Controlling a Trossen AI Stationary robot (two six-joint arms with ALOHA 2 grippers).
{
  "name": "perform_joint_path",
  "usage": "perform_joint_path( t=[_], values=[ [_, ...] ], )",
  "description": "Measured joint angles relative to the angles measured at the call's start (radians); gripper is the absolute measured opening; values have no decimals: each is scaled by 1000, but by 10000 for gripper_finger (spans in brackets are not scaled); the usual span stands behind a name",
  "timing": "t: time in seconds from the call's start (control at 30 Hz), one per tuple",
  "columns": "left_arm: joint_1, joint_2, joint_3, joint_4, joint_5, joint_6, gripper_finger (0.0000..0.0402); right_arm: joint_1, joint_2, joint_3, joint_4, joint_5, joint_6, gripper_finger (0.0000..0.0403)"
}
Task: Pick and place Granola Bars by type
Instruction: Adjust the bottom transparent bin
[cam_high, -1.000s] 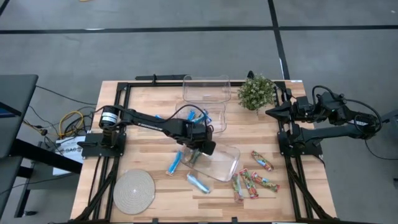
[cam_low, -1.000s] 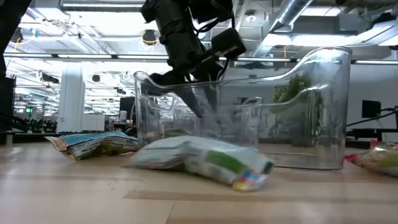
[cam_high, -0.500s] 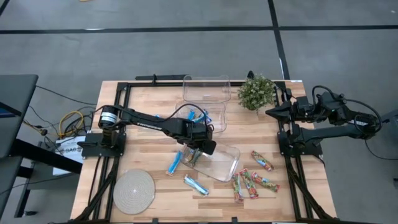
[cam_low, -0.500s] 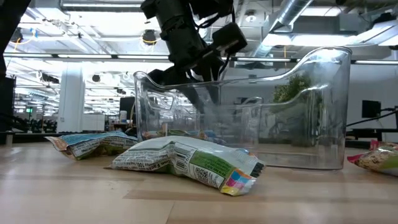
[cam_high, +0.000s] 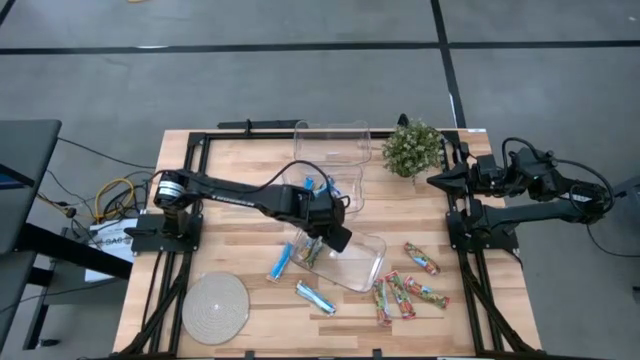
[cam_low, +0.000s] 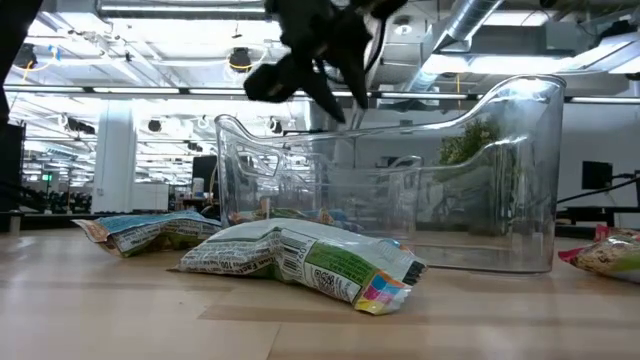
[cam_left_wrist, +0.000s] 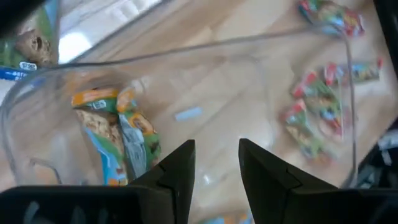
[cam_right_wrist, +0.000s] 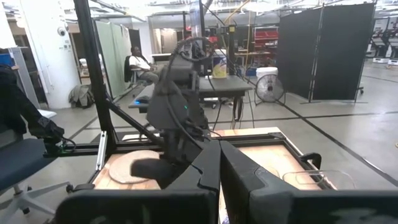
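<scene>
My left gripper (cam_high: 325, 238) hangs open above the near clear bin (cam_high: 352, 268), its fingers (cam_left_wrist: 180, 165) pointing down into it with nothing between them. Two tan-brown and blue Granola Bars lie flat on that bin's floor. Two blue bars (cam_high: 281, 263) (cam_high: 314, 297) lie on the table in front of the bin, and more blue ones sit in the middle bin (cam_high: 318, 186). Several red-green-orange bars (cam_high: 405, 292) lie at the near right. My right gripper (cam_right_wrist: 219, 163) waits shut at the table's right edge, raised and level.
A third clear bin (cam_high: 332, 140) stands at the far edge next to a small potted plant (cam_high: 411, 147). A round woven mat (cam_high: 215, 307) lies at the near left. A black frame (cam_high: 200, 190) runs around the table. A person sits in the room behind.
My left gripper has risen out of the near bin and rolled a little, its fingers staying apart. The tan-brown bars stay on the bin's floor. The blue bar nearest the table's front edge has shifted slightly to the left and come to rest.
</scene>
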Motion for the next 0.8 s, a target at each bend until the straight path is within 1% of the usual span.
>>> perform_joint_path(
  t=[0.17,0.3,0.5,0.67,0.8],
  values=[
    [-51,0,93,-62,14,99,116,0,0,0,0,0,0,0],
    [-104,0,142,-94,50,176,116,0,0,0,0,0,0,0],
    [-191,0,160,-92,90,270,116,0,0,0,0,0,0,0],
    [-262,0,160,-93,75,361,116,0,0,0,0,0,0,0],
    [-312,0,160,-105,16,449,116,0,0,0,0,0,0,0]
  ],
)
